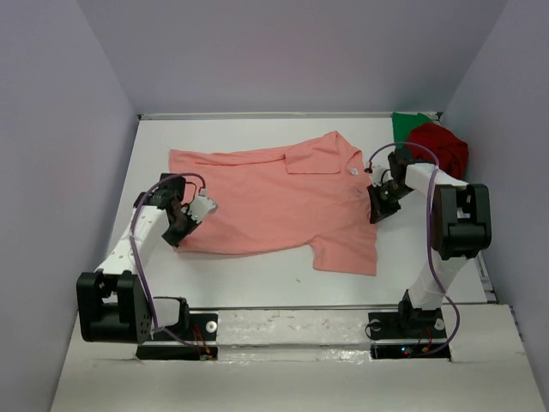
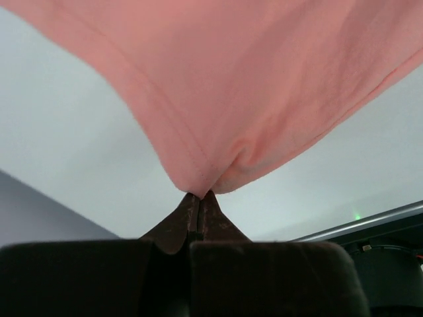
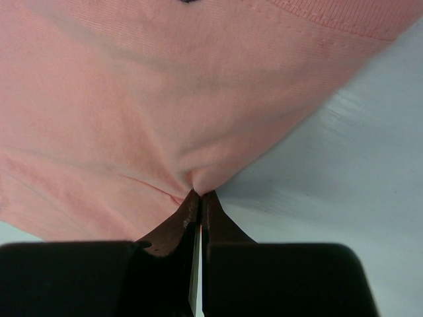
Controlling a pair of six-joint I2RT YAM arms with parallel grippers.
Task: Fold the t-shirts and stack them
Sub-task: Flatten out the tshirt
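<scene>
salmon-pink shirt: I see it spread flat across the middle of the desk, collar toward the right of the frame, one sleeve reaching to the lower right
left pincer: clamped on the shirt's hem at centre left of the overhead view; on my wrist feed the cloth bunches into a small peak at the tips
right pincer: clamped on the shirt's edge near the collar, at centre right
dark red shirt: crumpled in the upper right corner
green shirt: just behind the red one, touching it, partly hidden
</scene>
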